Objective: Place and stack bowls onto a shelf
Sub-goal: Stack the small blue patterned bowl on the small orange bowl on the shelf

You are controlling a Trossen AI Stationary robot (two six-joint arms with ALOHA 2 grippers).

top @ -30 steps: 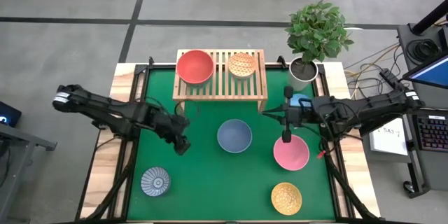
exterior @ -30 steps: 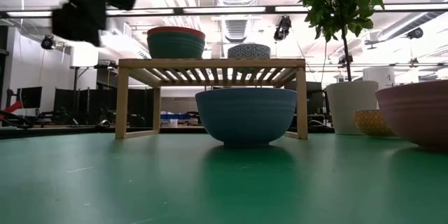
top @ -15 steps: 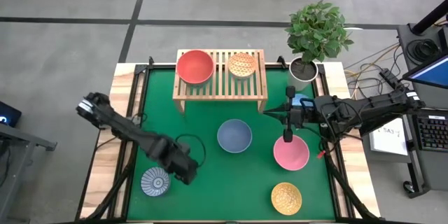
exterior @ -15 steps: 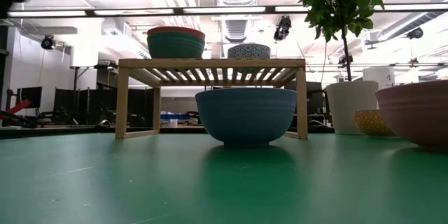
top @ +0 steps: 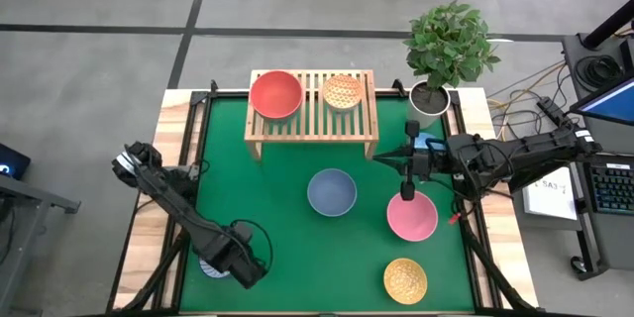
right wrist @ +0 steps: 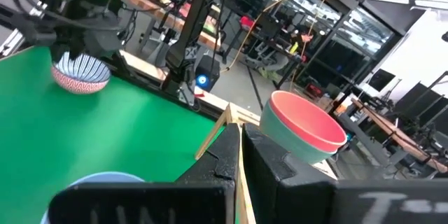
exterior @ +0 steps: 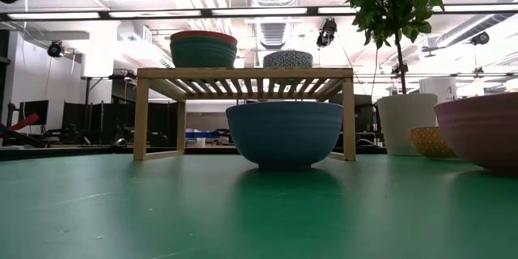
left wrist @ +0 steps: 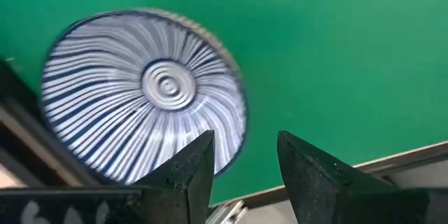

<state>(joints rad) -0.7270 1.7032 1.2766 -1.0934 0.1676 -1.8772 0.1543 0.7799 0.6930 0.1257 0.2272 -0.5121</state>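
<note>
My left gripper (top: pixel 241 269) (left wrist: pixel 245 155) is open above the dark grey-blue patterned bowl (top: pixel 210 261) (left wrist: pixel 143 98) near the table's near left corner. One finger stands over the bowl's inside and the other outside its rim; I cannot tell whether either touches. My right gripper (top: pixel 378 158) (right wrist: pixel 241 147) is shut and waits in the air beside the shelf's (top: pixel 312 124) right end. A red bowl nested in a green one (top: pixel 275 94) (exterior: pixel 203 48) and the orange patterned bowl (top: pixel 342 91) stand on the shelf top. The blue-grey (top: pixel 331 192), pink (top: pixel 411 216) and yellow (top: pixel 405 279) bowls sit on the mat.
A light blue bowl (top: pixel 427 142) shows partly under my right arm. The potted plant in its white pot (top: pixel 432 99) stands off the shelf's far right corner. Green mat (top: pixel 297 258) lies bare between the patterned bowl and the yellow one.
My left gripper has swung from beside the shelf's left leg toward the table's near edge and now hangs over the patterned bowl. No bowl has moved.
</note>
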